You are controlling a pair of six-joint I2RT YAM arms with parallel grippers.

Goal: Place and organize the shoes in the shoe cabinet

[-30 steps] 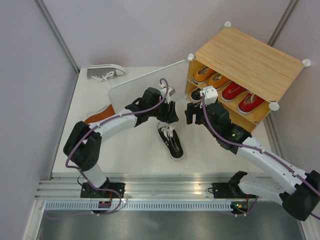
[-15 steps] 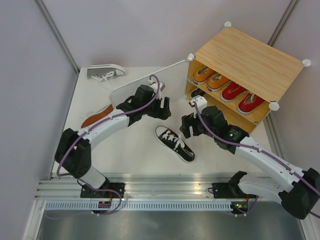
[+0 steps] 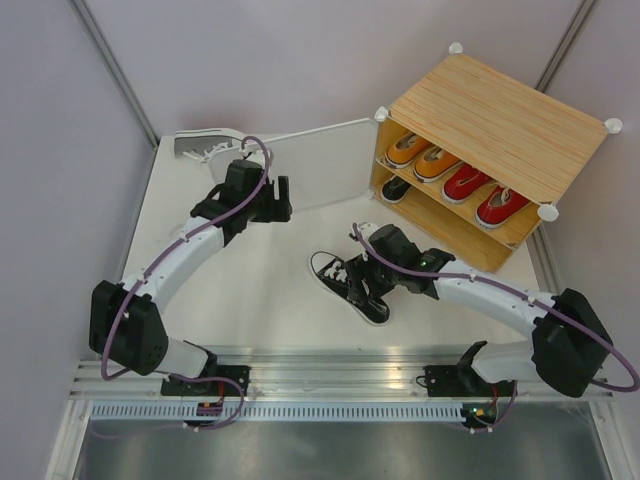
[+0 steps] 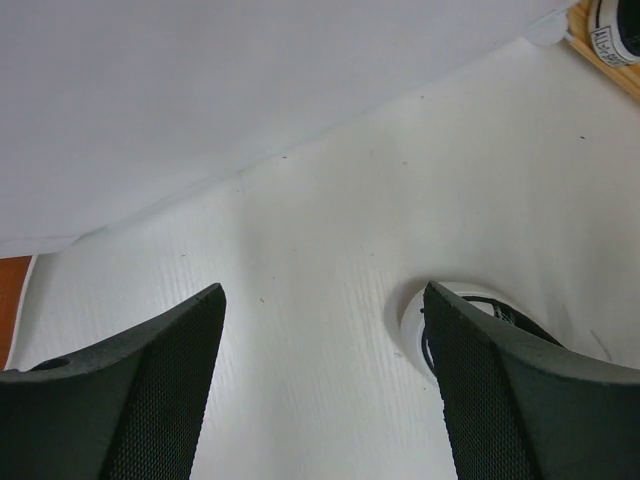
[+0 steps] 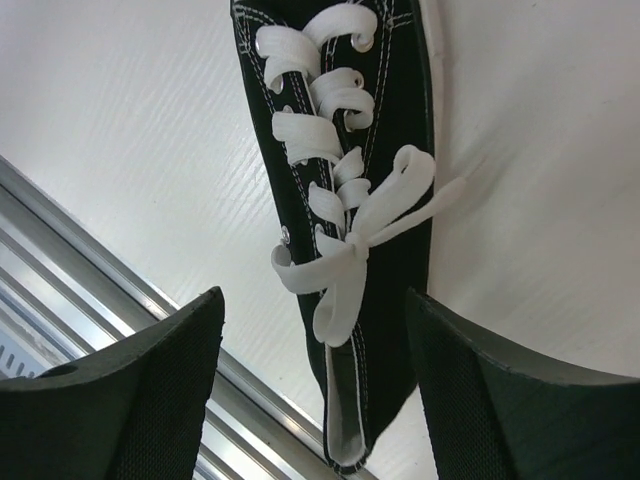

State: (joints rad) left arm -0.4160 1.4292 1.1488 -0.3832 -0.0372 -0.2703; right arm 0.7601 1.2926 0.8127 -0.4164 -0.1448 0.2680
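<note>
A black shoe (image 3: 348, 285) with white laces lies on the table near the front edge, toe pointing far left. My right gripper (image 3: 362, 283) hangs over it, open; in the right wrist view the shoe (image 5: 395, 240) runs between the spread fingers of the gripper (image 5: 315, 400), heel end nearest. My left gripper (image 3: 278, 200) is open and empty by the shoe cabinet's (image 3: 500, 120) swung-open frosted door (image 3: 320, 165). Two orange shoes (image 3: 420, 153) and two red shoes (image 3: 483, 193) sit on the upper shelf. Another black shoe (image 3: 393, 190) sits on the lower one.
A grey shoe (image 3: 195, 145) lies at the far left corner, partly behind the left arm. In the left wrist view an orange-brown patch (image 4: 10, 300) shows at the left edge and a white toe cap (image 4: 425, 320) behind the right finger. A metal rail (image 3: 320, 375) borders the front.
The left gripper let go of the black shoe, which now lies on the table, and drew back to the far left. The right gripper swung from the cabinet front down over that shoe.
</note>
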